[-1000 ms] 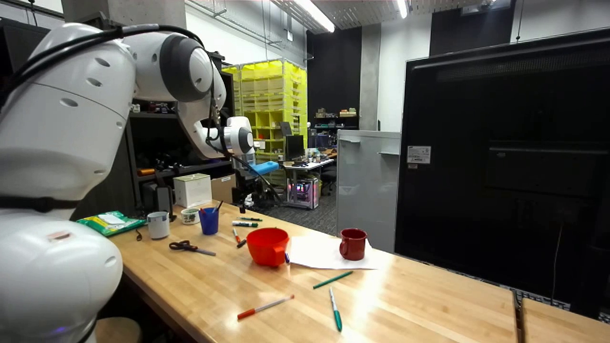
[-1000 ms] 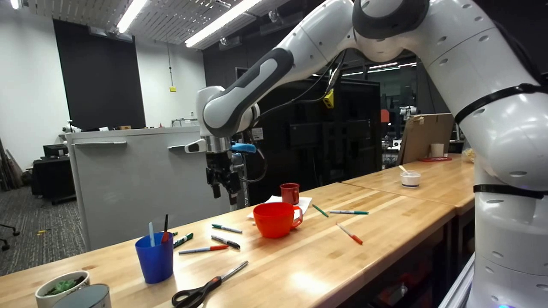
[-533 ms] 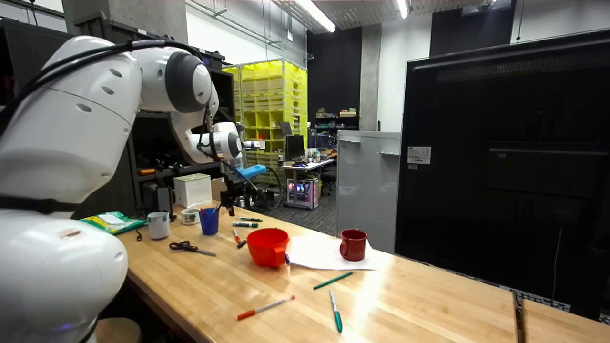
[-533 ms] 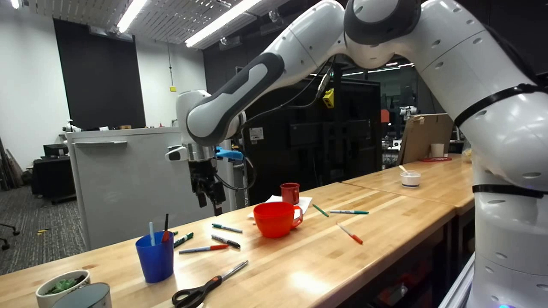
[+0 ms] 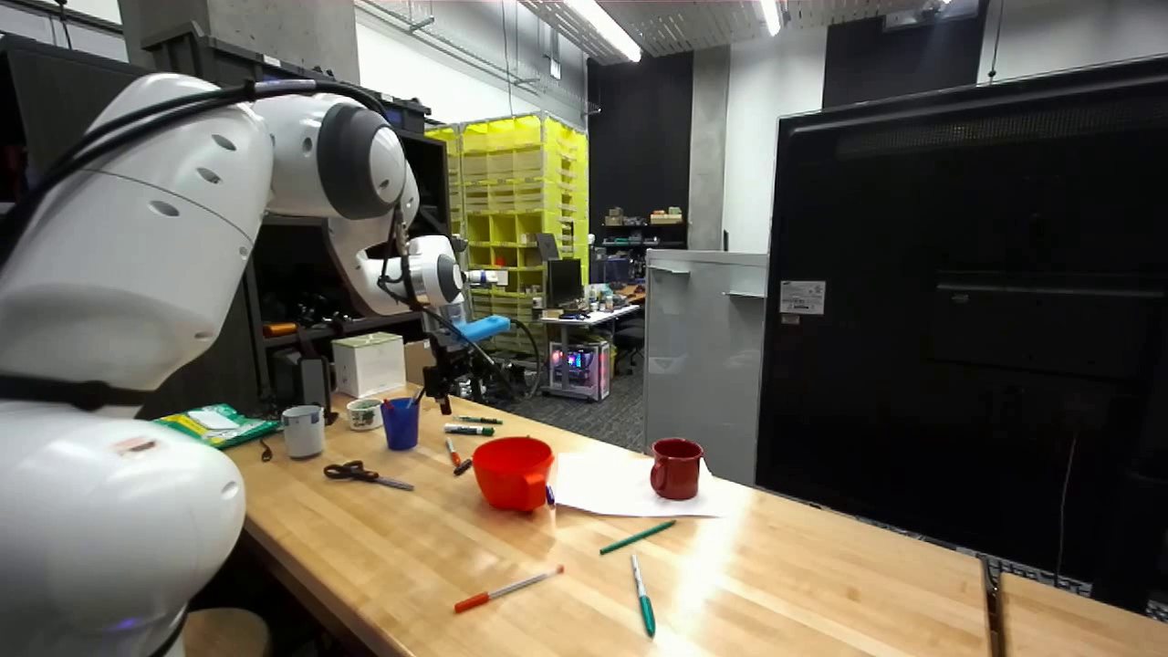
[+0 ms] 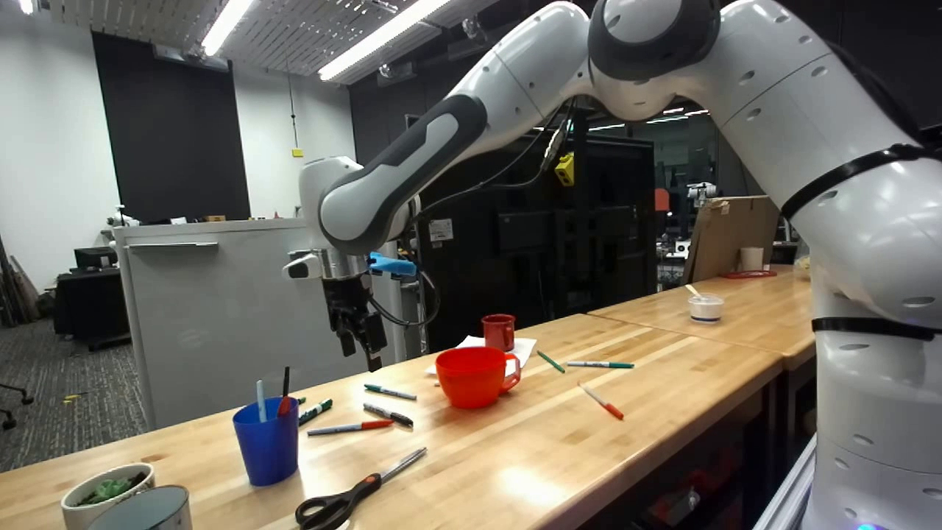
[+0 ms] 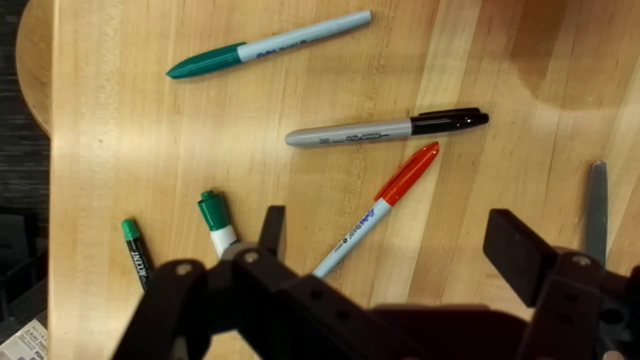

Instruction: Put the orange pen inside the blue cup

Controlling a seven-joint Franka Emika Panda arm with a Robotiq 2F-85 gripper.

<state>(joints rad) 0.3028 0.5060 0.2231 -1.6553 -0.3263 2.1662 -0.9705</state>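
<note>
Hovering pincer (image 7: 385, 232): jaws wide apart above the tabletop (image 6: 464, 467); its height is hard to judge.
Orange pen (image 7: 378, 206): flat on the tabletop, showing between the jaws in the wrist view, cap just beside a black-capped marker (image 7: 385, 129).
Blue cup (image 6: 266, 453): upright on the tabletop near the scissors (image 6: 366, 486), pens (image 6: 261, 403) standing inside.
Red bowl (image 6: 471, 379): between orange pen and dark red cup (image 6: 498, 333).
</note>
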